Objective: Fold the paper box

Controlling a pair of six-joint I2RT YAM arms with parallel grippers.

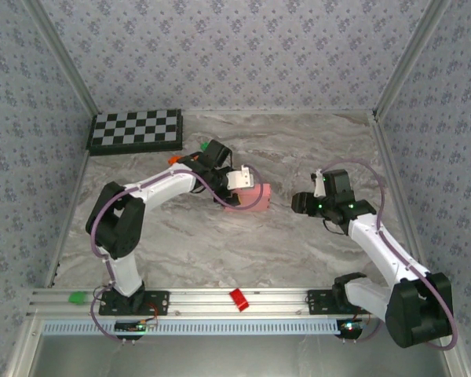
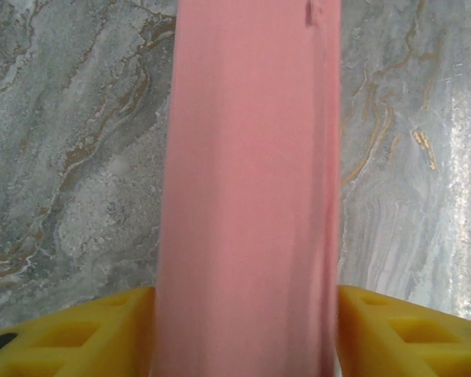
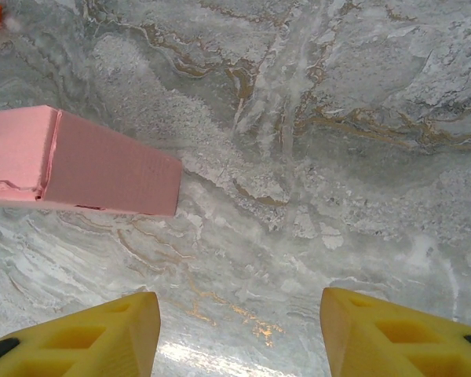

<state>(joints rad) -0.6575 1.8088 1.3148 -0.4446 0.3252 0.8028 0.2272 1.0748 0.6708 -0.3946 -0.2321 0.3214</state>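
The paper box (image 1: 251, 199) is a small salmon-pink rectangular box on the marble table, near the centre. My left gripper (image 1: 240, 185) reaches onto it from the left. In the left wrist view the box (image 2: 251, 188) runs as a long pink strip between the two yellow fingers (image 2: 78, 334), which press against both of its long sides. My right gripper (image 1: 302, 203) hovers to the right of the box, apart from it. Its yellow fingers (image 3: 86, 338) stand wide over bare table, and the box (image 3: 102, 169) lies ahead to the left.
A checkerboard (image 1: 136, 130) lies at the back left. A small orange bit (image 1: 173, 159) sits behind the left arm. On the near rail are a green bit (image 1: 78, 298) and a red bit (image 1: 239, 299). Patterned walls close in the table.
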